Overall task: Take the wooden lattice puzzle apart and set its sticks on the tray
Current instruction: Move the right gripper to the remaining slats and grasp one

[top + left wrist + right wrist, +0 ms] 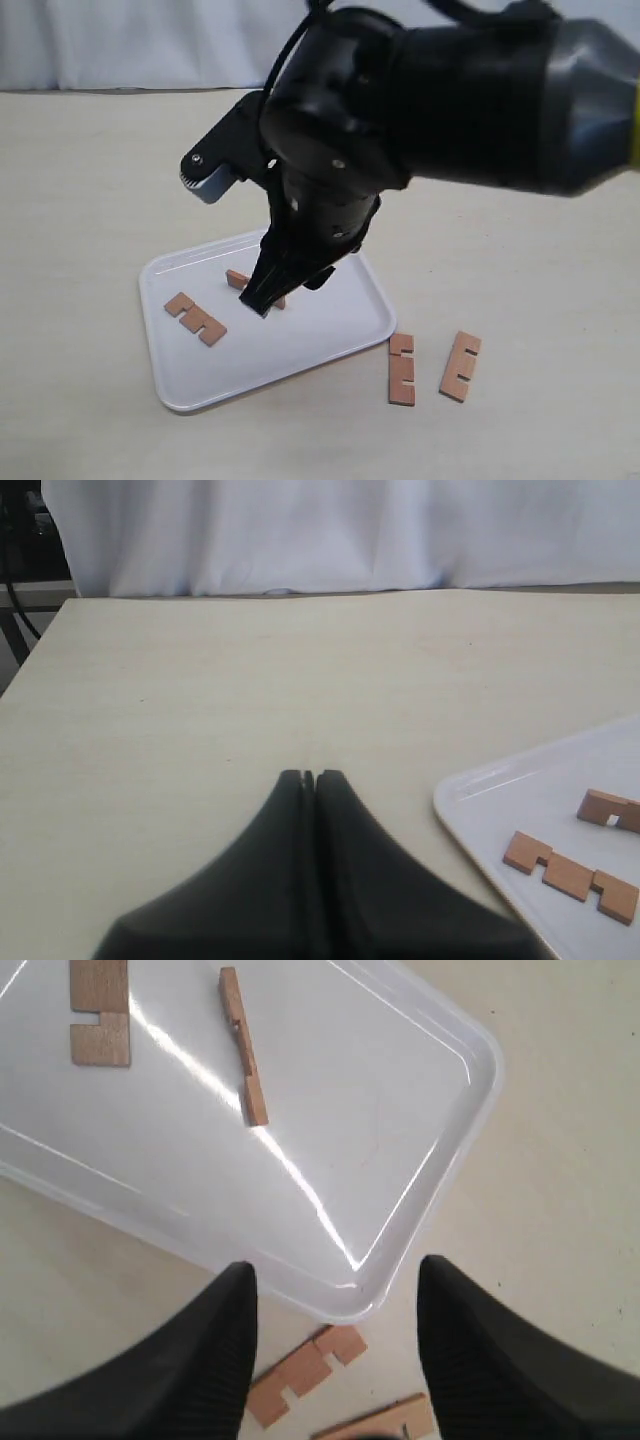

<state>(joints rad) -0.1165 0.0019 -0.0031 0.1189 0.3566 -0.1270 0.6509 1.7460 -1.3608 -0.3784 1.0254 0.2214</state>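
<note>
- The puzzle lay apart as four separate pieces.
- Nearest, two of them rested on the table (520, 300). One stick (401, 368) lay just beside the tray's corner and another stick (460, 365) lay a little farther out.
- The white tray (300, 350) held a notched stick (195, 318) lying flat near one end.
- A thin stick (243, 1045) stood on its edge near the tray's middle.
- The right gripper (336, 1266) hung above the tray with its black fingers partly open, holding nothing.
- The left gripper (315, 775) had its fingers pressed together, empty, off to the side of the tray.
- A white cloth (300, 530) hung behind the table.
</note>
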